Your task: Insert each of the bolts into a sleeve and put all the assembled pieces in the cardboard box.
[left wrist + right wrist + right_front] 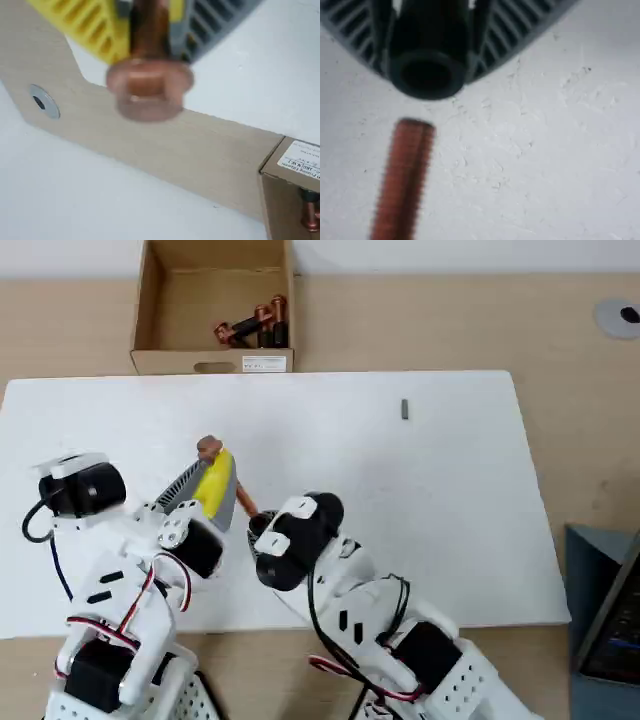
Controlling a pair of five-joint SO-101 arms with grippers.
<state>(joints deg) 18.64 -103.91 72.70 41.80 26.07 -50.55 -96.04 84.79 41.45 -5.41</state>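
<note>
Our left gripper [212, 480] clenches the bolt [149, 85], our right gripper [430, 30] the sleeve [427, 75]. The bolt's tip is just beside the sleeve's mouth, over the mat [430, 520] toward its near edge. Assembled pieces [255, 328] lie by the box's [150, 300] right wall.

Pretty sure I'm at an office or lab desk here: wood tabletop [570, 340] with a cable grommet [620, 317], a white mat [420, 510] laid over it, and a laptop [605, 620] at the edge.
</note>
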